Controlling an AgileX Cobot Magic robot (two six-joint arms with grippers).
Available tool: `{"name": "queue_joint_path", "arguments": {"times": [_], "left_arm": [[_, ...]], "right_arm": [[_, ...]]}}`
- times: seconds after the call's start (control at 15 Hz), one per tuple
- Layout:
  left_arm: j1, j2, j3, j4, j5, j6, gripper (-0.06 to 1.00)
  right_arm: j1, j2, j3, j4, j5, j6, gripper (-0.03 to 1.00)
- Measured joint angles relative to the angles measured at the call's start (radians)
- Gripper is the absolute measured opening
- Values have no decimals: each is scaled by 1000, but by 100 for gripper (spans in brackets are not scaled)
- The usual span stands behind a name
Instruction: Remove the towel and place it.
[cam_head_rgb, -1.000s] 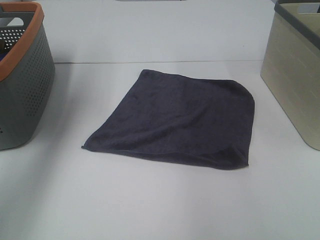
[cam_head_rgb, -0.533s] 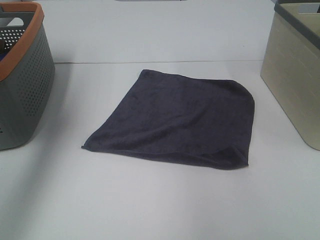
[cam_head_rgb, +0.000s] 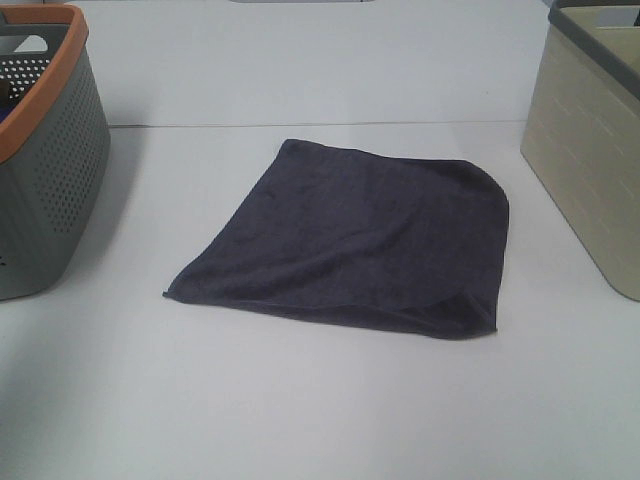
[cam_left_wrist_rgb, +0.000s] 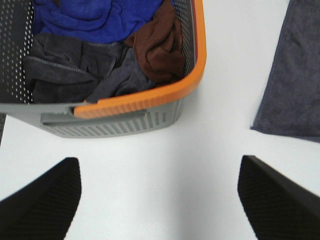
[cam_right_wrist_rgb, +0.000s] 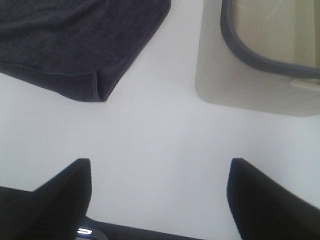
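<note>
Nothing has shifted over the last second: the towel (cam_head_rgb: 355, 240) lies flat on the table (cam_head_rgb: 300, 400), ahead of our left pincer (cam_left_wrist_rgb: 159, 200) and right pincer (cam_right_wrist_rgb: 159, 192). Both hover spread wide and empty, so we judge the task done or paused.

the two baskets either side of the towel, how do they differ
The grey basket has perforated walls and an orange rim; the beige basket has solid walls and a dark grey rim. In the left wrist view the grey basket holds blue, brown and grey cloths; in the right wrist view the visible part of the beige basket's inside shows nothing. Both stand upright on the white table, flanking the towel.
</note>
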Motion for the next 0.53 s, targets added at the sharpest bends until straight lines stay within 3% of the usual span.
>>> {"name": "queue_joint_path", "arguments": {"times": [0.07, 0.2, 0.53], "left_arm": [[0, -203, 146, -2, -8, 0, 80], [0, -401, 242, -13, -1, 0, 80], [0, -793, 310, -21, 152, 16, 80]], "right_arm": [[0, -137, 138, 18, -25, 0, 75], [0, -280, 248, 40, -37, 0, 75], [0, -547, 390, 116, -84, -33, 75]]}}
